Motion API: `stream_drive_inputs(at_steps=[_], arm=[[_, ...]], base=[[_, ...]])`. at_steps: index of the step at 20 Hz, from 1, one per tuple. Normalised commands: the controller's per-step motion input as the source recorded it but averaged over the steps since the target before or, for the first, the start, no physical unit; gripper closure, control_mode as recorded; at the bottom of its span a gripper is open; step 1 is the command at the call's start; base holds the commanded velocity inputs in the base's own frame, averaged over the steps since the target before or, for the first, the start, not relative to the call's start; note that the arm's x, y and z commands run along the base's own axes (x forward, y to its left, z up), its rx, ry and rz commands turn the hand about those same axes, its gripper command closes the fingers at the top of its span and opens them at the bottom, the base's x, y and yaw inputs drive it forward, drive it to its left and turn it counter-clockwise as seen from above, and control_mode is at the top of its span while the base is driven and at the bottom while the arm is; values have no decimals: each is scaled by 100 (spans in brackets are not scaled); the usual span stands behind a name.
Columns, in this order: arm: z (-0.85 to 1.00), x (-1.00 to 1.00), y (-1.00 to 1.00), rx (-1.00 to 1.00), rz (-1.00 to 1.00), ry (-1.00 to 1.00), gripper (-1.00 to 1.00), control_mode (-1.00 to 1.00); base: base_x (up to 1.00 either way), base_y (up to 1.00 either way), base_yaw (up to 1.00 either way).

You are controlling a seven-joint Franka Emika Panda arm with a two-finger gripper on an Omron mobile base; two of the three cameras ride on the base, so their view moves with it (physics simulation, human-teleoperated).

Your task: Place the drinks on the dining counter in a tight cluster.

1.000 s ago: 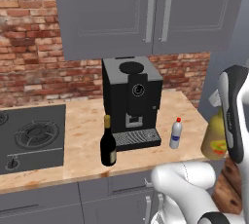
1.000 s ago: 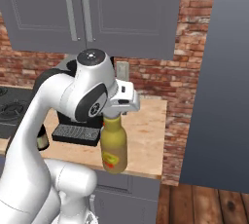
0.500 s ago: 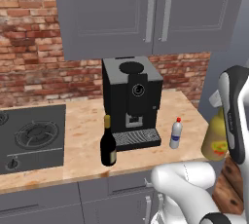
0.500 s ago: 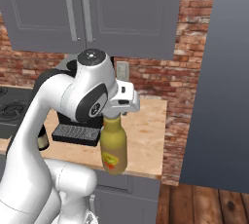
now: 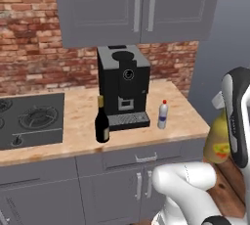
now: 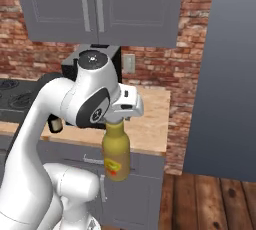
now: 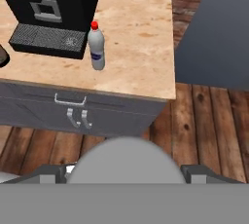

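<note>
The wooden counter [image 5: 83,121] with the black coffee machine [image 5: 123,87] and the stove [image 5: 29,121] is seen ahead of the base. This is not the dining counter, which is judged to lie elsewhere, so the carried bottle has to be taken away from here.

Two of the drinks are left standing on this counter: the dark wine bottle [image 5: 102,120] just left of the machine's drip tray, and the small clear red-capped bottle [image 5: 163,115] just right of it; both are upright and well apart.

The fat yellow-olive bottle [image 6: 116,151] is held off the counter's front edge, over the wooden floor [image 6: 210,199]. It hangs upright, long axis vertical, directly below the gripper [image 6: 117,121]. The jaws are set wide around its neck, and in the hand view its grey cap [image 7: 124,162] is seen between the finger tips.

The remaining bottles lie to the left of the hand and beyond it, the red-capped one nearer.
</note>
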Motion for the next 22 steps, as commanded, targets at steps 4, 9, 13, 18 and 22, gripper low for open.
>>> stream_drive_inputs(at_steps=[4, 9, 13, 18, 22], arm=[[0, 0, 0, 0, 0, 0, 100, 100], [0, 0, 0, 0, 0, 0, 100, 100], [0, 0, 0, 0, 0, 0, 100, 100], [0, 0, 0, 0, 0, 0, 100, 100], [0, 0, 0, 0, 0, 0, 100, 100]], base=[[-30, 0, 2], [-79, 1, 38], [-59, 0, 54], [-29, 4, 63], [-4, 2, 65]])
